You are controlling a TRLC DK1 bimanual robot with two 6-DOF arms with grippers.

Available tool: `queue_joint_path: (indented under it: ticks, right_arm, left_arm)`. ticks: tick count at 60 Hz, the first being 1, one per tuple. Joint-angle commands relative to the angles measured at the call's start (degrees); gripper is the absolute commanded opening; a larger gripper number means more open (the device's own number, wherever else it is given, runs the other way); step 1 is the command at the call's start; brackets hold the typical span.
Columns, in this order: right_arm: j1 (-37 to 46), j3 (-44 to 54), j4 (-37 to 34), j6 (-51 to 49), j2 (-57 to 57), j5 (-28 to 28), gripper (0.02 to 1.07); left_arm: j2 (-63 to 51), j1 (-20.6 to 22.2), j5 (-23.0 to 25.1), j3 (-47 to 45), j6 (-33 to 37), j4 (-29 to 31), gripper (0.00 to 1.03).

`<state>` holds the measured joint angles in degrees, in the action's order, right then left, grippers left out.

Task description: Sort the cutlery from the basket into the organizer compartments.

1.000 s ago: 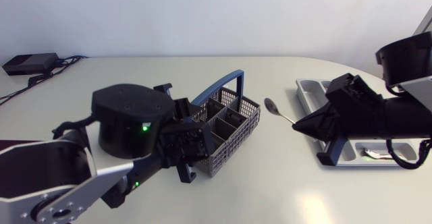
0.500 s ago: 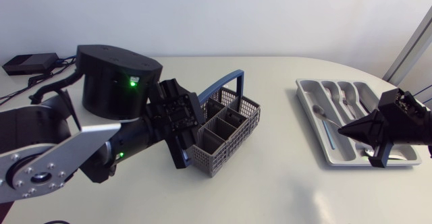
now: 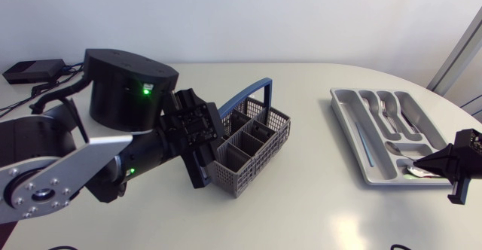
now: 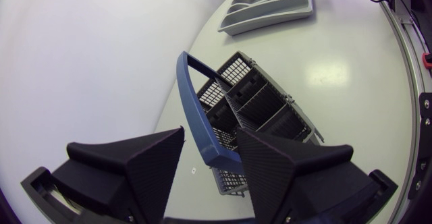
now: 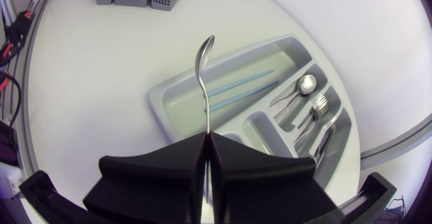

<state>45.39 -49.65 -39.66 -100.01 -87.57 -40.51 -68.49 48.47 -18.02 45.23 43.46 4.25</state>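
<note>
My right claw (image 5: 207, 136) is clenched tight on the handle of a spoon (image 5: 204, 75), fingers pressed together. The spoon sticks straight out ahead of the fingertips, bowl farthest from me. Beneath and ahead of this claw lies a grey tray (image 5: 182, 109). Its long compartment, directly under the spoon, holds two pale blue sticks (image 5: 236, 89). Beside that, the shorter compartments hold another spoon (image 5: 305, 84), forks (image 5: 319, 106) and more cutlery I cannot make out. From overhead, this claw (image 3: 425, 163) hangs at the tray's (image 3: 345, 126) end, well apart from the basket (image 3: 260, 160).

My left claw (image 4: 209, 140) is about half open, grasping nothing. The grey mesh basket (image 4: 260, 99) sits just ahead of it, split by partitions into several compartments showing bare mesh floors. Its blue handle (image 4: 192, 102) arches up and runs into the gap between my open fingers; whether either finger touches it I cannot tell. Overhead, this claw (image 3: 205, 148) is right against the basket's near end.
</note>
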Motion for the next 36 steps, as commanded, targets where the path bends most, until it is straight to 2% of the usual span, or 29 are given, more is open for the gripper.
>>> queue_joint_path:
  ticks: [1,18,28,36]
  right_arm:
    - [2.3,-2.3,-0.9,-7.7,-3.7,-0.4,0.07]
    - [7.1,-8.7,1.6,-16.7,-12.4,-0.1,0.07]
    - [8.1,-11.4,2.3,-20.6,-15.1,2.5,0.07]
    - [8.9,-11.5,5.6,-22.9,-16.2,4.2,0.07]
  left_arm:
    - [1.0,0.2,0.3,2.2,-1.3,0.4,0.54]
    - [0.5,0.9,0.3,2.9,-1.7,0.6,0.54]
    - [1.0,0.8,0.3,2.8,-2.7,1.3,0.54]
    - [1.6,0.7,0.3,2.6,-3.3,1.6,0.54]
